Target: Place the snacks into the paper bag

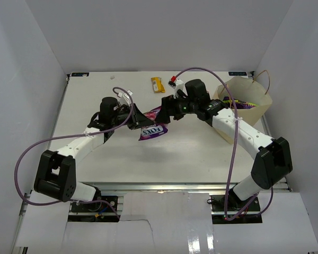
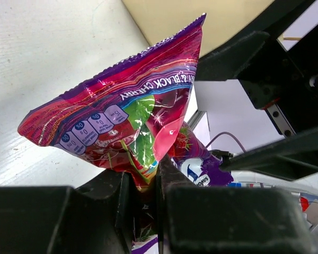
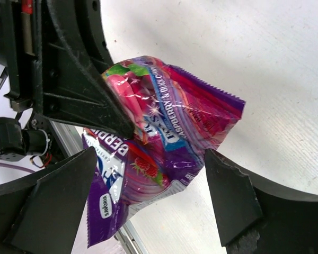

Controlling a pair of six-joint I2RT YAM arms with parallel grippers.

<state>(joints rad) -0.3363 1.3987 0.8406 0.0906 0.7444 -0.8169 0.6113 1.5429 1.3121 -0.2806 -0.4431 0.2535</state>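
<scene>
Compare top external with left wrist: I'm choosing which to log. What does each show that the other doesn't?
Only top external: yellow wrapper on the far table, packets inside the paper bag. Only left wrist: left gripper shut on the purple bag's edge, its label readable. Both: the purple bag, right gripper close by.
</scene>
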